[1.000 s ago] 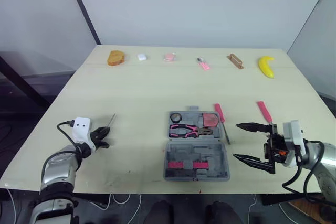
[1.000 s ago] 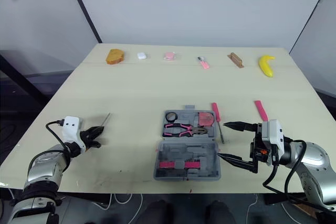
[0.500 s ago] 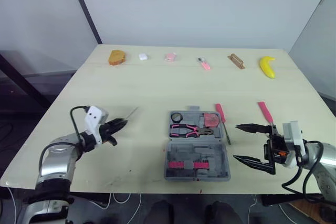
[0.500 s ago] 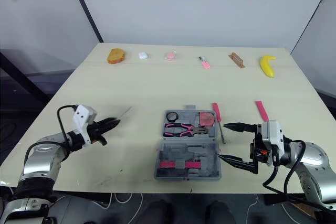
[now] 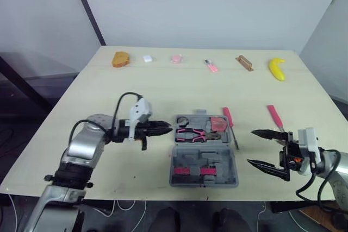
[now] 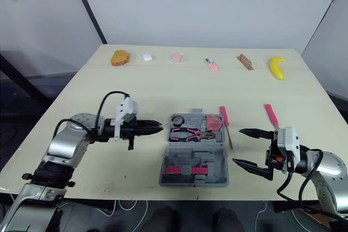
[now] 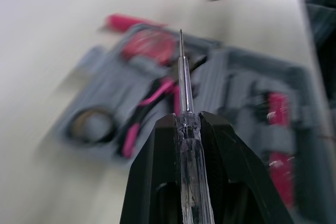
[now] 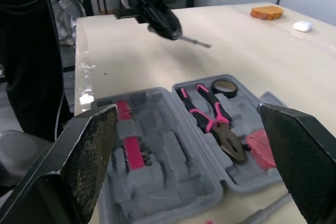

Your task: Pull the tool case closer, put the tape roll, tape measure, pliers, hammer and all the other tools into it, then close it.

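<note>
The grey tool case (image 5: 204, 158) lies open at the table's front middle. In its far half sit a tape roll (image 5: 182, 121), pink-handled pliers (image 5: 197, 134) and a pink tape measure (image 5: 218, 123). My left gripper (image 5: 163, 129) hovers just left of the case, shut on a clear-handled screwdriver (image 7: 184, 129) whose tip points over the pliers. A pink-handled screwdriver (image 5: 228, 118) lies against the case's right side. Further right lies the pink-handled hammer (image 5: 273, 117). My right gripper (image 5: 251, 146) hangs wide open to the right of the case, holding nothing.
Along the far edge stand a piece of bread (image 5: 120, 59), a white earbud case (image 5: 147, 58), a pink object (image 5: 175, 58), a small pink item (image 5: 211, 66), a brown block (image 5: 243, 62) and a banana (image 5: 276, 69).
My left arm has swung right from the table's front left to beside the case, carrying the clear screwdriver. The right gripper has drifted slightly right and stays open.
</note>
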Robot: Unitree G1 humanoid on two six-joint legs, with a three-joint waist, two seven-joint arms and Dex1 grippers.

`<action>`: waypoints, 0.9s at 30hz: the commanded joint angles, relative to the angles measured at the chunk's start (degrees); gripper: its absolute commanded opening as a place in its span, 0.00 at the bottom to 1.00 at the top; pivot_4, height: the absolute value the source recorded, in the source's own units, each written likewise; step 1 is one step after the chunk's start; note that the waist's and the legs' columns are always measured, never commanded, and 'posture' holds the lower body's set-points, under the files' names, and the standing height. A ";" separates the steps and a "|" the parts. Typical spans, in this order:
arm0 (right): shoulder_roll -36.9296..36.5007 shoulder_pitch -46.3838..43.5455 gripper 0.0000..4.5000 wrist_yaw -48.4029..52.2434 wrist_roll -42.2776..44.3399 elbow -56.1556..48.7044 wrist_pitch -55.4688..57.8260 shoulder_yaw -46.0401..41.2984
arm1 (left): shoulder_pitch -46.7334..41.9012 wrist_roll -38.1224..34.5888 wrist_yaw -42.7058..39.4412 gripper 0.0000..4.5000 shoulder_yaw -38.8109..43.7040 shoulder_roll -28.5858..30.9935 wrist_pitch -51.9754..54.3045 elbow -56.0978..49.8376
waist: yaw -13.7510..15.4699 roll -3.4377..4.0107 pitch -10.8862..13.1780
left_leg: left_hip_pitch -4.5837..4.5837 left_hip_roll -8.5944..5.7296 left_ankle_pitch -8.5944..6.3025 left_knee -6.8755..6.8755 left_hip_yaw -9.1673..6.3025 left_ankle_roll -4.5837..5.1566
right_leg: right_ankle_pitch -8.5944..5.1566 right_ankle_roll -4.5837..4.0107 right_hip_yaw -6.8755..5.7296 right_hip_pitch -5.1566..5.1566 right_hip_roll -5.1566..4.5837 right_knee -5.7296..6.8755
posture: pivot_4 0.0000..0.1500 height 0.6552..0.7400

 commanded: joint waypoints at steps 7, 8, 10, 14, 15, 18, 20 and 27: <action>-0.81 1.41 1.00 0.61 -0.54 1.60 -2.75 -3.46 | -6.13 4.84 -3.45 0.03 -9.72 -2.52 0.79 -1.91 | -0.22 0.03 0.03 | 0.00 0.01 0.00 0.00 -0.01 0.00 | 0.00 0.00 0.04 0.00 0.05 0.00 | 1.00 1.00; -0.63 1.54 1.00 0.45 -0.66 1.39 -2.83 -3.38 | -6.61 6.17 -3.16 0.03 -11.14 -2.78 0.92 -1.98 | -0.22 0.03 0.03 | 0.00 0.01 0.00 0.00 -0.01 0.00 | 0.00 0.00 0.05 0.00 0.05 0.00 | 1.00 1.00; -0.31 1.76 1.00 0.05 -0.85 0.94 -2.89 -3.14 | -7.45 8.39 -2.35 0.03 -13.29 -2.97 2.28 -2.07 | -0.18 0.03 0.03 | 0.00 0.00 0.00 0.00 -0.01 0.00 | 0.00 0.00 0.06 0.00 0.05 0.00 | 1.00 1.00; 0.22 2.23 1.00 -0.90 -1.16 0.02 -2.91 -2.83 | -9.22 12.42 -0.63 0.03 -16.57 -3.68 5.08 -1.46 | -0.17 0.02 0.04 | -0.01 0.00 0.00 0.00 -0.01 0.01 | -0.01 0.00 0.05 0.00 0.07 0.00 | 1.00 1.00; 0.32 2.34 1.00 -1.13 -1.21 -0.15 -2.93 -2.80 | -9.46 12.68 -0.12 0.03 -16.65 -4.28 5.48 -1.19 | -0.20 0.02 0.04 | -0.01 0.00 0.00 0.00 -0.01 0.01 | -0.01 0.00 0.06 0.00 0.07 0.00 | 1.00 1.00; 0.57 2.62 1.00 -1.95 -1.39 -0.88 -2.85 -2.68 | -10.58 14.85 1.77 0.03 -17.43 -5.79 6.26 0.60 | -0.18 0.02 0.04 | -0.01 0.00 0.00 0.01 -0.05 0.01 | -0.01 0.00 0.06 0.00 0.07 0.00 | 1.00 1.00; 0.61 2.72 1.00 -2.40 -1.42 -1.22 -2.72 -2.85 | -11.43 15.62 2.06 0.03 -18.14 -6.55 7.50 1.49 | -0.08 0.02 0.04 | -0.01 0.00 0.00 0.02 -0.04 0.01 | -0.01 0.00 0.06 0.00 0.07 0.01 | 1.00 1.00; 0.47 2.71 1.00 -3.00 -1.60 -1.37 -2.58 -2.95 | -12.85 17.89 2.59 0.03 -20.84 -8.45 10.64 2.42 | -0.05 0.02 0.05 | -0.02 0.00 0.00 0.02 -0.04 0.01 | -0.01 0.00 0.07 0.00 0.07 0.00 | 1.00 1.00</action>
